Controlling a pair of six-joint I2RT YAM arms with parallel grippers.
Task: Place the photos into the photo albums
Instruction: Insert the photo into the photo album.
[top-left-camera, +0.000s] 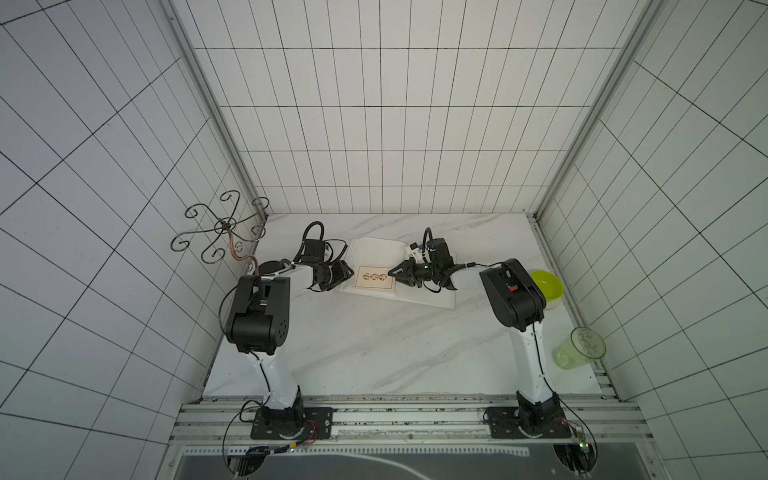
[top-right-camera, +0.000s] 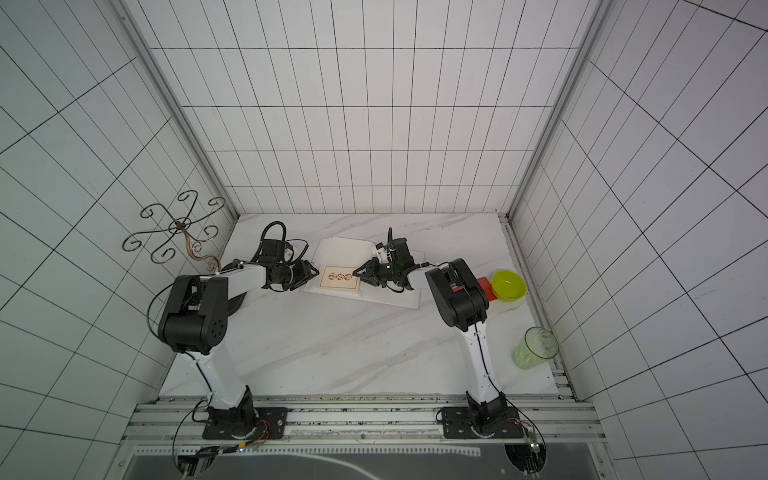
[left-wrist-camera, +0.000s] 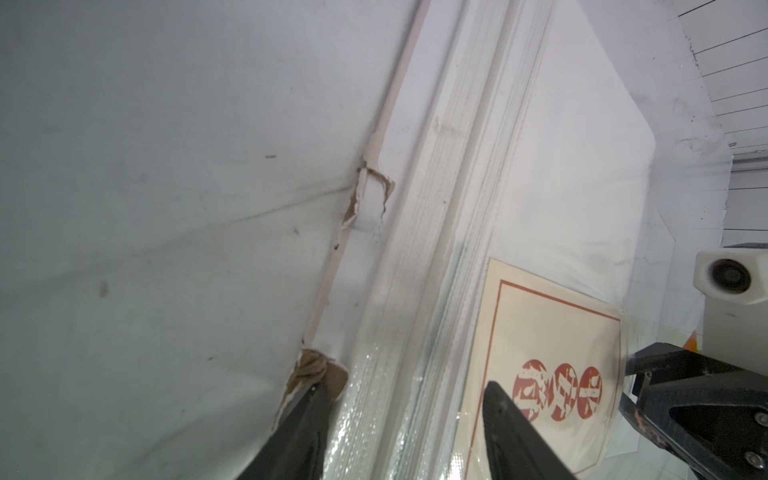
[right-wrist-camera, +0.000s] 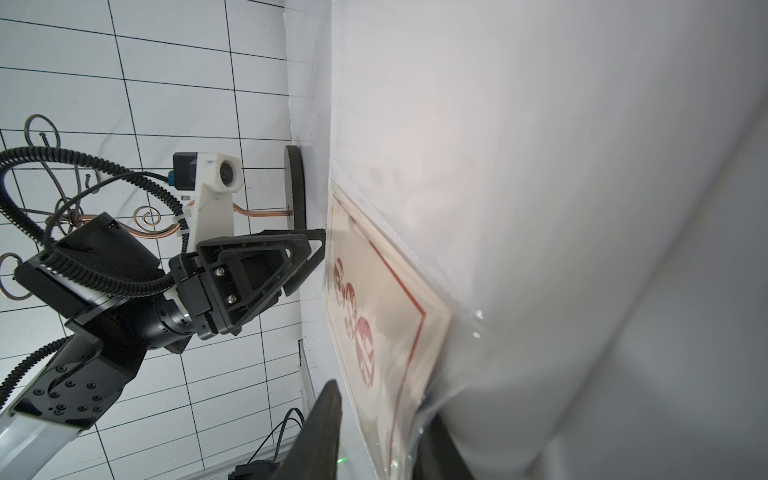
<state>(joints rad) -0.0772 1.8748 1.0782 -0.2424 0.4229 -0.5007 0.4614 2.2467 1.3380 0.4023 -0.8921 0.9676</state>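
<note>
Seating a cream photo in the clear sleeve on the photo album's 9 o'clock page. Bracing that page's 9 o'clock edge with the left gripper, jaws wide, probably against sliding. Working the photo's 3 o'clock edge with the right gripper, jaws narrow; cannot tell whether gripping. Leaving a red photo at 3 o'clock by the green bowl.

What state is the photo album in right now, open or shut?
Open. The album lies spread flat on the table, both pages showing in both top views, with a cream card on one page.
</note>
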